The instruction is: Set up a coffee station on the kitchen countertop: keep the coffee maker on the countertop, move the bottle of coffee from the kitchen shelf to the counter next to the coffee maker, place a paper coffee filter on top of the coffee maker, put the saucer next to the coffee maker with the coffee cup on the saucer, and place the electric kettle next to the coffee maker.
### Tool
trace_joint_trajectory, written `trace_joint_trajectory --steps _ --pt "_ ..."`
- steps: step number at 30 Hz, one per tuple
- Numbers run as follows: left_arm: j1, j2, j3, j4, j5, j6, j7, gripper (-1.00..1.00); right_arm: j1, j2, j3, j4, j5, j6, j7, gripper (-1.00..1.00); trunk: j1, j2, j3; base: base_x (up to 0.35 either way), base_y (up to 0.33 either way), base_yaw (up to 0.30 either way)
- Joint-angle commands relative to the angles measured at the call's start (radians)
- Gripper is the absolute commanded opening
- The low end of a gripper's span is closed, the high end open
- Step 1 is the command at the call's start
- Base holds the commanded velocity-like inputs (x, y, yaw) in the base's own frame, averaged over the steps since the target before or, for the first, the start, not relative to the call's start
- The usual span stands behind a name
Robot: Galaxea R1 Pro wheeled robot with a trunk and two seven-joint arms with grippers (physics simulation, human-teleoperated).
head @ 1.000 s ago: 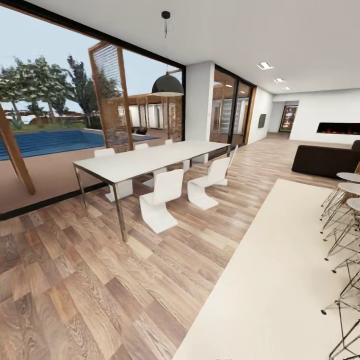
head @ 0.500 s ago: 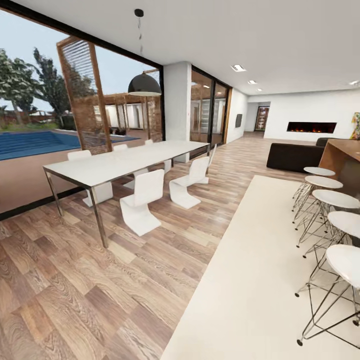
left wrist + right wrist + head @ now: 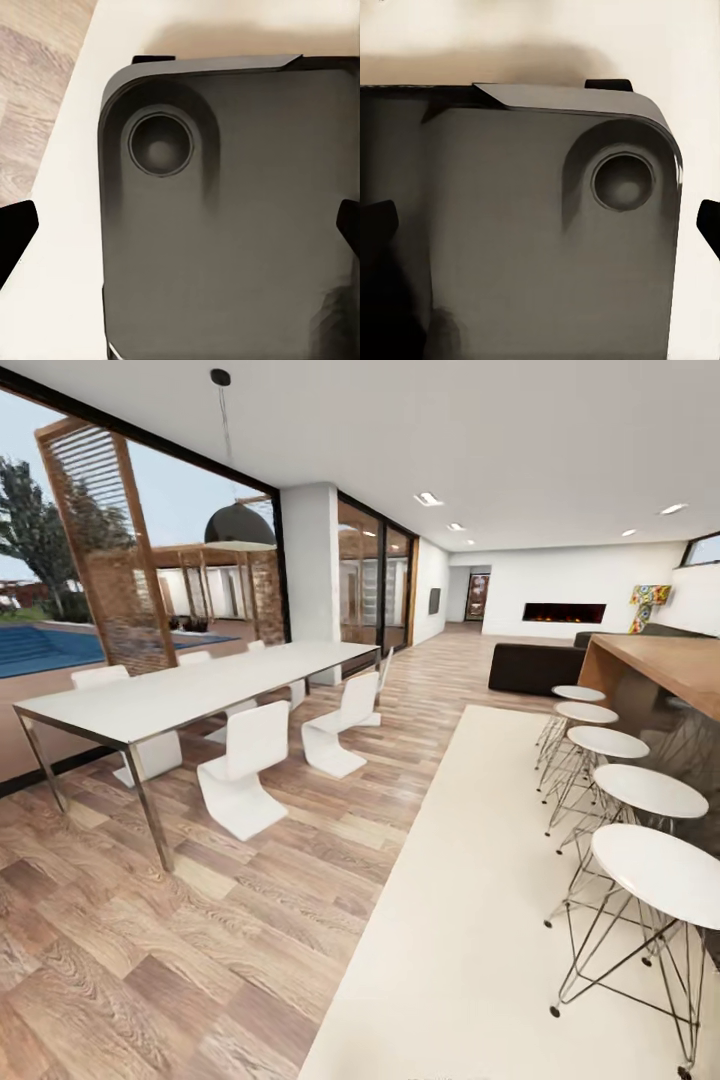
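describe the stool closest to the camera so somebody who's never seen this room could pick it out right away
Find the long wooden bar counter along the right side of the room, with a row of five round white stools on thin wire legs beside it, on the cream rug. The nearest stool ends that row at the bottom right, looking largest, farthest from the black sofa.

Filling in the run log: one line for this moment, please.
phase: in transit | head view: dining table, stools, bar counter | task items: unseen | jaws: both open, empty

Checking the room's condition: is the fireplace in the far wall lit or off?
Lit: the fireplace shows an orange glow along its dark slot in the white far wall.
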Motion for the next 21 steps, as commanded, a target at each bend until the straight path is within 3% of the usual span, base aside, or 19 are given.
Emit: trace_joint_trajectory --steps 1,21 --pt "0.000 0.000 0.000 0.000 0.001 -0.003 0.000 1.00 0.000 0.000 -0.001 0.000 0.000 -0.003 0.000 1.00 0.000 0.000 -0.001 0.000 0.000 -0.264" --pt "0.000 0.002 0.000 0.000 0.003 -0.002 0.001 1.00 0.000 0.002 -0.001 0.000 0.000 -0.003 0.000 1.00 0.000 0.000 -0.001 0.000 0.000 -0.264"
